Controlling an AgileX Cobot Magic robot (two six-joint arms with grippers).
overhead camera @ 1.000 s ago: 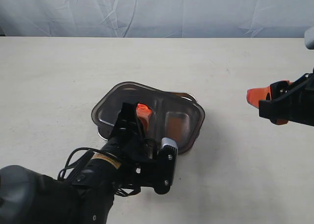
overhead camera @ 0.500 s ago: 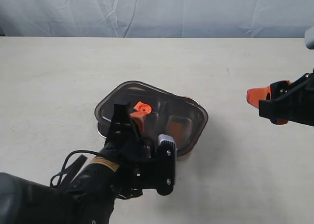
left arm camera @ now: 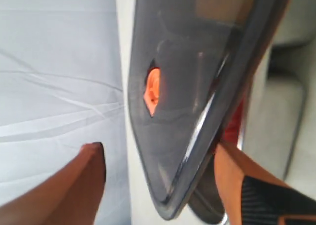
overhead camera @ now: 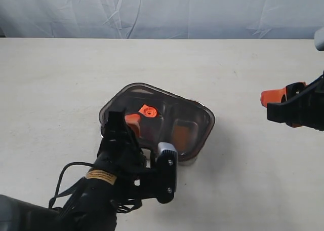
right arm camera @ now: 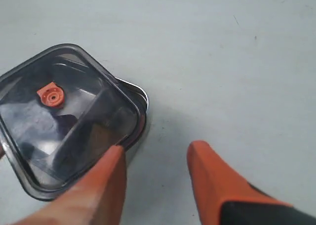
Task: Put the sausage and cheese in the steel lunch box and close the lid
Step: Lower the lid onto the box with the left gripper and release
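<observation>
Currently lid [overhead camera: 167,114] skewed on steel lunch box [right arm camera: 142,94]; left fingers [left arm camera: 74,185] spread astride edge, right fingers [right arm camera: 217,185] apart; pullback may snag lid.

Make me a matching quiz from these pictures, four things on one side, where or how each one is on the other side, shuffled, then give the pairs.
1 lid
2 steel lunch box
3 left gripper
4 right gripper

A silver, mostly under the lid
B fingers apart over bare table, empty
C dark, see-through, lying askew
D fingers apart, either side of the lid's edge

Pairs: 1-C, 2-A, 3-D, 4-B
</observation>
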